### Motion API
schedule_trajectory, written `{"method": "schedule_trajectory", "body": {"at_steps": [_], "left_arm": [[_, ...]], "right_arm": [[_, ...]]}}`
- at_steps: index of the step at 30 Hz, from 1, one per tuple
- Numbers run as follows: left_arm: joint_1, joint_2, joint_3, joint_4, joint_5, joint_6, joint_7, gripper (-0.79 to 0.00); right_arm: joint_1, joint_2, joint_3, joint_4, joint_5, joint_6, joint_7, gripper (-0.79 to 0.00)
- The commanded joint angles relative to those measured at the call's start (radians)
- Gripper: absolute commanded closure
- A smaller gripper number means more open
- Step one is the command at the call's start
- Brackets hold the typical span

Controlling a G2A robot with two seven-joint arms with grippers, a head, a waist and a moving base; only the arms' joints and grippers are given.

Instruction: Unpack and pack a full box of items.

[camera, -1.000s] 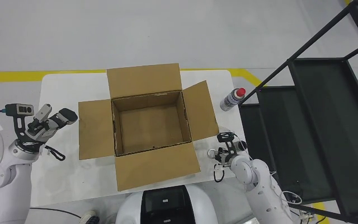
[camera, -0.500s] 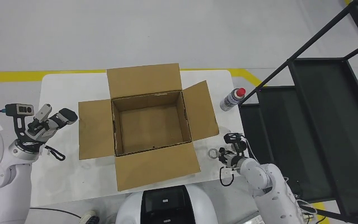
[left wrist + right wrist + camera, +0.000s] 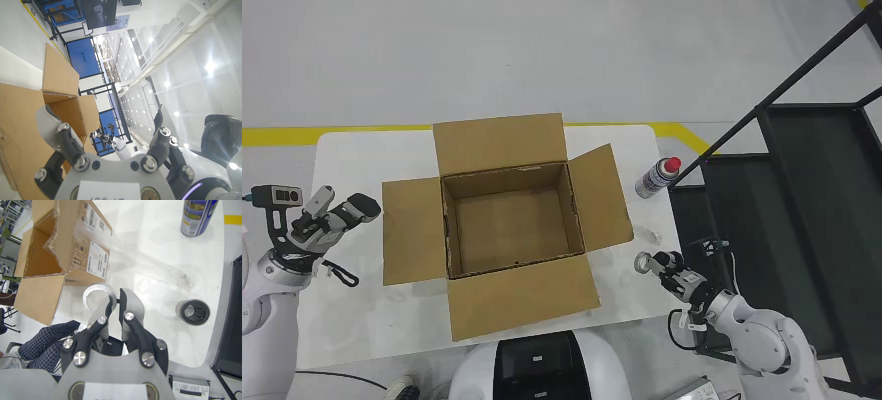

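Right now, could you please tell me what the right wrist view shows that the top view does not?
Right wrist view: labels on the side of the box and a clear plastic piece beside it. Top view: the open left gripper, left of the box. Both: the box, the spray can and the right gripper shut on a metal ring.

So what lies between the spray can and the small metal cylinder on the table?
Right wrist view: the end of a clear plastic piece lies between spray can and cylinder.
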Motion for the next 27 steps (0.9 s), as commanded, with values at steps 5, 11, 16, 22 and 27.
{"method": "schedule_trajectory", "body": {"at_steps": [5, 11, 16, 22, 27], "left_arm": [[0.0, 0.0, 0.0, 0.0, 0.0, 0.0, 0.0, -0.785], [0.0, 0.0, 0.0, 0.0, 0.0, 0.0, 0.0, -0.785], [0.0, 0.0, 0.0, 0.0, 0.0, 0.0, 0.0, -0.785], [0.0, 0.0, 0.0, 0.0, 0.0, 0.0, 0.0, -0.785], [0.0, 0.0, 0.0, 0.0, 0.0, 0.0, 0.0, -0.785]], "right_arm": [[0.01, 0.007, -0.016, -0.084, 0.016, -0.029, 0.011, 0.0], [0.038, 0.018, -0.067, -0.189, 0.005, -0.012, 0.109, 0.0], [0.091, 0.025, -0.127, -0.207, 0.001, 0.008, 0.168, 0.0], [0.236, 0.027, -0.273, -0.176, -0.059, 0.104, 0.225, 0.0], [0.377, 0.018, -0.43, -0.126, -0.132, 0.234, 0.252, 0.0]]}}
